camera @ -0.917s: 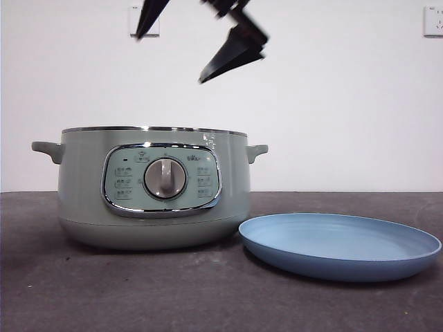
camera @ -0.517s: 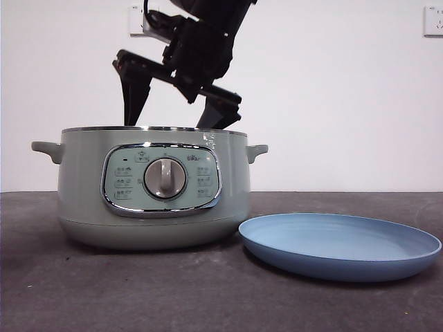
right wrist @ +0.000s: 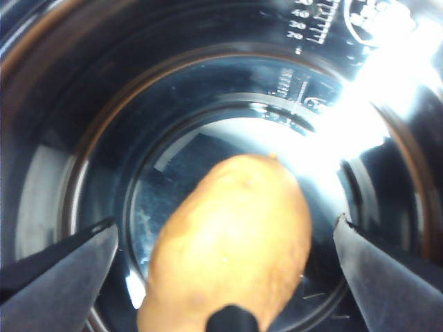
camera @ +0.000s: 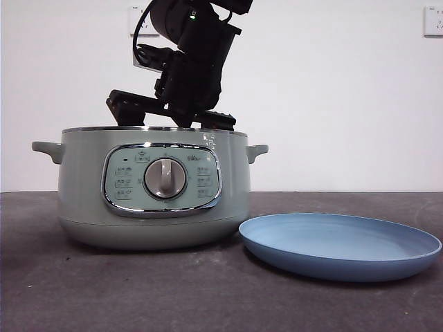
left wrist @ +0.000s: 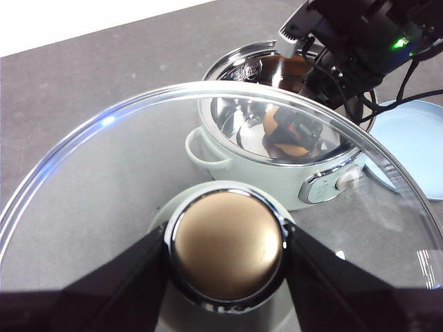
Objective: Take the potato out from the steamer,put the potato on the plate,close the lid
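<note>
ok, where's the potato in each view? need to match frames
Front view: not visible, hidden behind the steamer wall; the right gripper reaches in from above.
Left wrist view: potato in the open steamer, seen through the glass lid held by the left gripper.
Right wrist view: potato on the pot floor, between the open right gripper jaws.
Shared landmark: the steamer.

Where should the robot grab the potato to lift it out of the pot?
Probably across its narrow middle, coming straight down from above. The potato lies flat on the bottom of the steamer, and the high walls block any sideways approach. The right end effector already hangs over it, jaws open on either side of its short width, so closing there should hold it.
</note>
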You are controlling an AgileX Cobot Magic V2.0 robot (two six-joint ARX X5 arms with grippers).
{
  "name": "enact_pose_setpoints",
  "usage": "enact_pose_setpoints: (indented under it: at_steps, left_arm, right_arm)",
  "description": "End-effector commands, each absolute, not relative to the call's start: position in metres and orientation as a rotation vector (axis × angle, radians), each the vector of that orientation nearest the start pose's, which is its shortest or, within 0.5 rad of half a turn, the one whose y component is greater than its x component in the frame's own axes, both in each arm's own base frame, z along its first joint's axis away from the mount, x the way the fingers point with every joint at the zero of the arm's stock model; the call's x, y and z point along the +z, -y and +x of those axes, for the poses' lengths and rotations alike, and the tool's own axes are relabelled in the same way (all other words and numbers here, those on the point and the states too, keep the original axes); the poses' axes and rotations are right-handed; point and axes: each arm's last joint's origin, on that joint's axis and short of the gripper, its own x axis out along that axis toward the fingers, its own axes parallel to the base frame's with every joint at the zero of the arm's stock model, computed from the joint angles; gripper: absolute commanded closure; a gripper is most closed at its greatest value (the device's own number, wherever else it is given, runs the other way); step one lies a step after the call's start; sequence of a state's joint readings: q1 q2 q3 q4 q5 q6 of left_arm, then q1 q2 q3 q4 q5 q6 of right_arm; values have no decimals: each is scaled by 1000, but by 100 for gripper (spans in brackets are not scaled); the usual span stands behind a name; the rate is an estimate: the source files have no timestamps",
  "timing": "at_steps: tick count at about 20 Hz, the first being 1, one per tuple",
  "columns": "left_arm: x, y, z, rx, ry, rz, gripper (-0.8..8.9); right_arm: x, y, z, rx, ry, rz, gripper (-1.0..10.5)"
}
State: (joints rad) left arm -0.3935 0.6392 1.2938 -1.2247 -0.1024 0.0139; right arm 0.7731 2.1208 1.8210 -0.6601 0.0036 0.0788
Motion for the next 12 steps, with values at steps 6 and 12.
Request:
enact_pose_setpoints:
  at_steps: [6,12]
  left_arm:
    - [410,15,43,-284,-500,130,822]
    - [410,15,43,-285,-496,129,822]
  right_arm:
    - [224,-329,333,670,-960,-303,972]
    - [264,-321,325,687,-861,-279,958]
